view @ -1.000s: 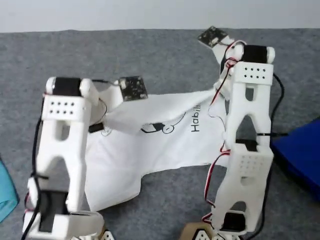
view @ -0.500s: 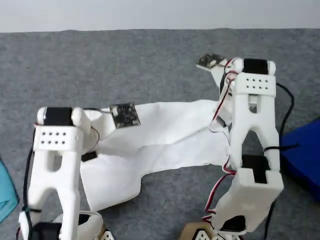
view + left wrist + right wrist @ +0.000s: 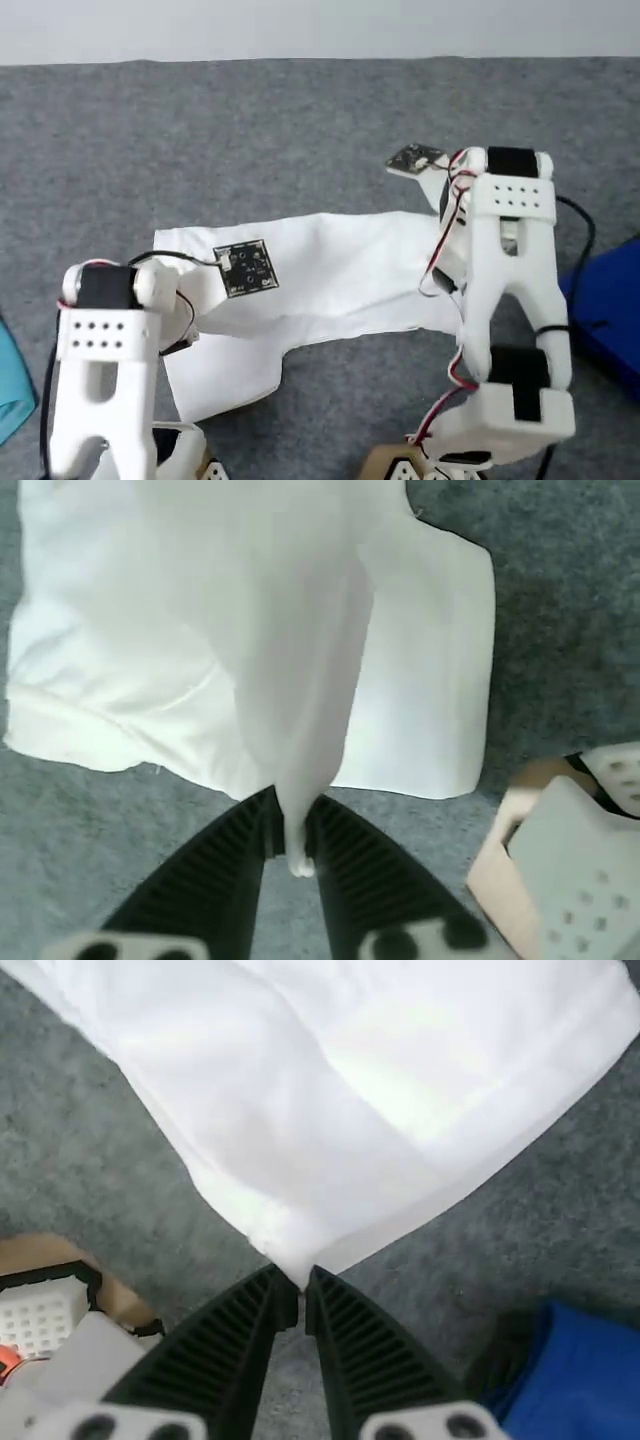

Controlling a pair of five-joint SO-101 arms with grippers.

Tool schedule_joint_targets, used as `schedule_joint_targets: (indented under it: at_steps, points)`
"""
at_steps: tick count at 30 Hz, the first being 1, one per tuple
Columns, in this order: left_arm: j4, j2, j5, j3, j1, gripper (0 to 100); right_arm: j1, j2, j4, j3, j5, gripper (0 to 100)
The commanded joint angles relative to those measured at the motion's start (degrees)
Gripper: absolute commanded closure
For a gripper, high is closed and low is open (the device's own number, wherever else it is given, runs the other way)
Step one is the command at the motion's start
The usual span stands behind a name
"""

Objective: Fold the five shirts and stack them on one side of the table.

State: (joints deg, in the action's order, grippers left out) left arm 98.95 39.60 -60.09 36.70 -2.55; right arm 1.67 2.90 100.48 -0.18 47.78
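My left pincer [image 3: 291, 825] clamps one edge of the white shirt [image 3: 340, 265]; my right pincer [image 3: 301, 1295] nips its other corner; I judge both hold it to double the cloth evenly, middle of the desk [image 3: 300, 120].

No legible txt, labels or nos. anywhere, shirt [image 3: 340, 265] incl.

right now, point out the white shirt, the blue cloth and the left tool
white shirt [image 3: 340, 265], high view, middle of its body
blue cloth [image 3: 614, 305], high view, middle of its visible part
left tool [image 3: 292, 805], left wrist view, between its fingertips
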Motion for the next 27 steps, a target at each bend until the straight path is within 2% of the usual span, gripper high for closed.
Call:
schedule_joint_targets:
  at_steps: [1,6,15,27]
  points:
    - [1.85,3.87,-0.18,-0.31,0.18,100,0.57,-6.37,2.07,1.67,0.62,98.7]
    - [1.85,5.54,-0.18,2.07,0.18,100,0.66,-6.64,1.36,5.01,0.62,98.7]
    - [1.76,5.54,-0.18,12.62,-0.26,100,2.42,-4.18,-6.02,10.55,1.58,98.7]
    - [1.67,5.54,-0.35,13.32,0.09,100,5.85,2.07,-10.07,10.73,2.29,98.7]
